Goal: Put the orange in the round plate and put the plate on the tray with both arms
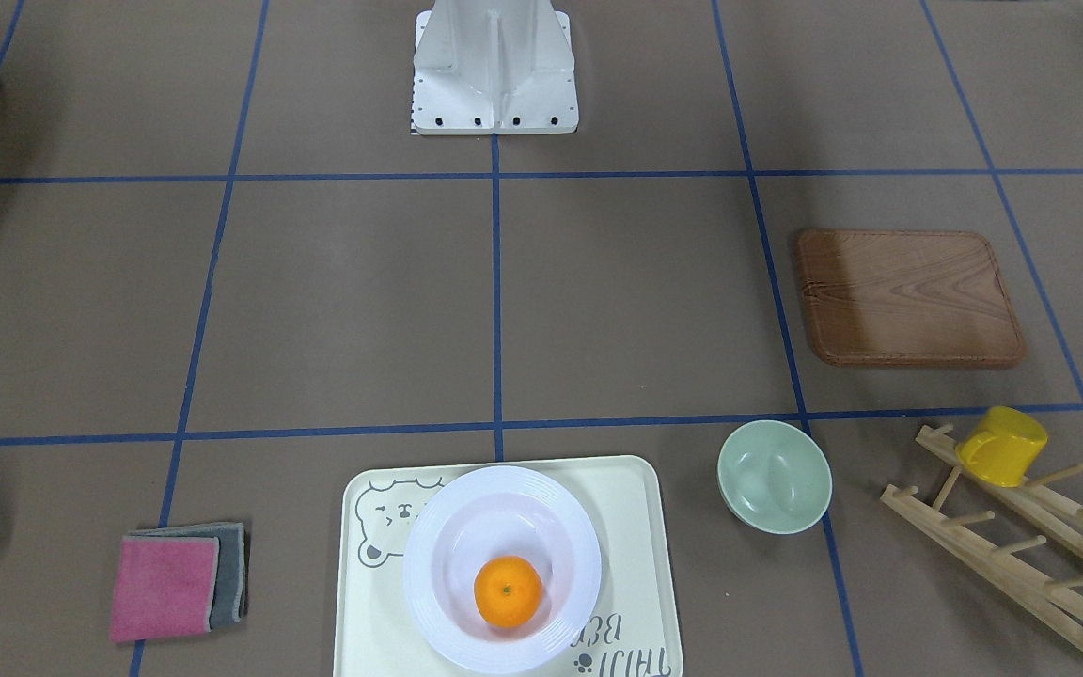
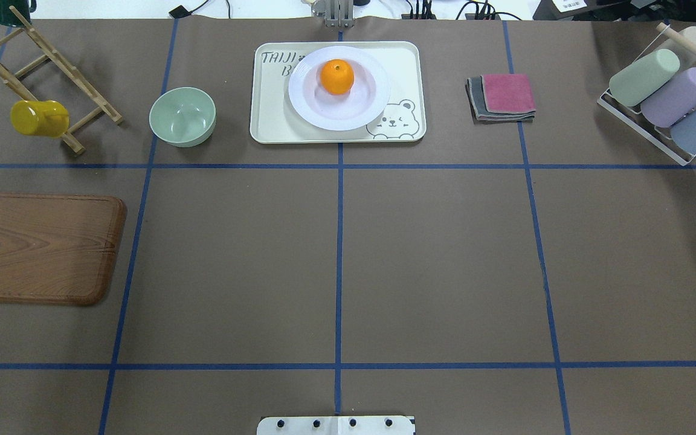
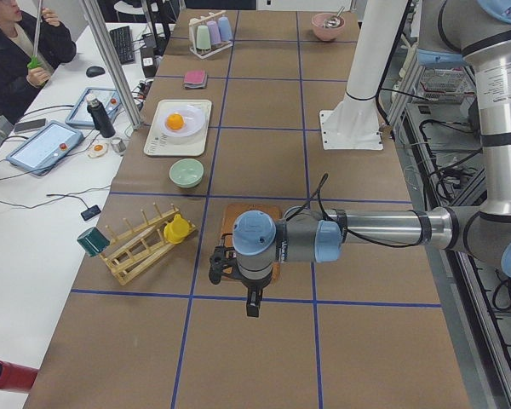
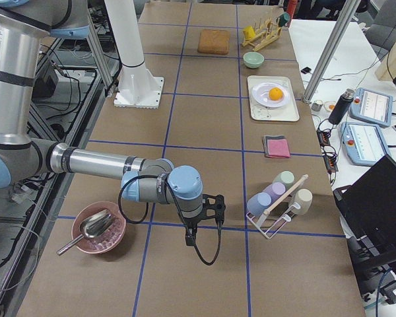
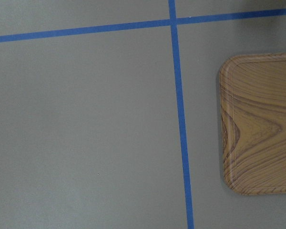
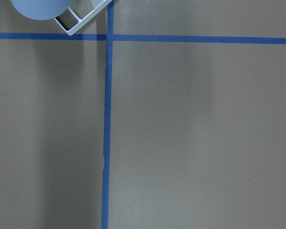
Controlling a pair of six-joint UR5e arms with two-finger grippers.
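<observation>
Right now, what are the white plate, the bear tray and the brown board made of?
The round plate looks like glazed ceramic or hard plastic: it is white and glossy, with a ridged rim. The tray seems to be matte cream plastic, smooth, with a printed bear. The brown board shows wood grain, though that could be a printed finish.

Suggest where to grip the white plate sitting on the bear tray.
Probably the wide ridged rim of the round plate, pinched from above at its left and right edges: the rim looks raised off the tray, and the orange sits in the well.
</observation>
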